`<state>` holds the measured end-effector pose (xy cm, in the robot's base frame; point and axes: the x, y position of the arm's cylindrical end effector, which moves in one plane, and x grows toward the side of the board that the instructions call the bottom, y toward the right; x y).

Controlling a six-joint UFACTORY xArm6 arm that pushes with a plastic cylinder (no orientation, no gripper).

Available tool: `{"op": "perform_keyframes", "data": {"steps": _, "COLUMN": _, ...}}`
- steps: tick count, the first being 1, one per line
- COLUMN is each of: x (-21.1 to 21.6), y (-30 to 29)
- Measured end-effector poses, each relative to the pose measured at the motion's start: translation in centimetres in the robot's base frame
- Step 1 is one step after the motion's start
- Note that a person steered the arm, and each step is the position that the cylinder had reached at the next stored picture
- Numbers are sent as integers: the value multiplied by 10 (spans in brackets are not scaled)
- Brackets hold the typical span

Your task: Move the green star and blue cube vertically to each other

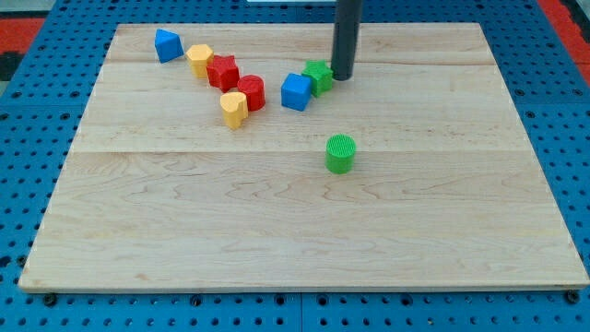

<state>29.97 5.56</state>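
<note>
The green star point(319, 76) lies near the view's top middle of the wooden board point(304, 231). The blue cube point(297, 91) touches it on its lower left side. My tip point(342, 77) rests on the board right against the green star's right side. The dark rod rises from there out of the view's top.
A green cylinder point(340, 153) stands below the pair. To the left lie a red cylinder point(251, 92), a yellow block point(234, 108), a red star-like block point(222, 72), a yellow block point(200, 59) and a blue triangular block point(167, 44).
</note>
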Motion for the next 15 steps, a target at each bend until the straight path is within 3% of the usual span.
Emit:
{"op": "perform_keyframes", "data": {"steps": 1, "x": 54, "y": 34}}
{"op": "perform_keyframes", "data": {"steps": 2, "x": 44, "y": -20}}
{"op": "perform_keyframes", "data": {"steps": 3, "x": -7, "y": -49}}
{"op": "perform_keyframes", "data": {"steps": 4, "x": -30, "y": -48}}
{"op": "perform_keyframes", "data": {"steps": 9, "x": -43, "y": -39}}
{"op": "perform_keyframes", "data": {"steps": 11, "x": 13, "y": -64}}
{"op": "perform_keyframes", "data": {"steps": 14, "x": 20, "y": -110}}
{"op": "perform_keyframes", "data": {"steps": 15, "x": 42, "y": -124}}
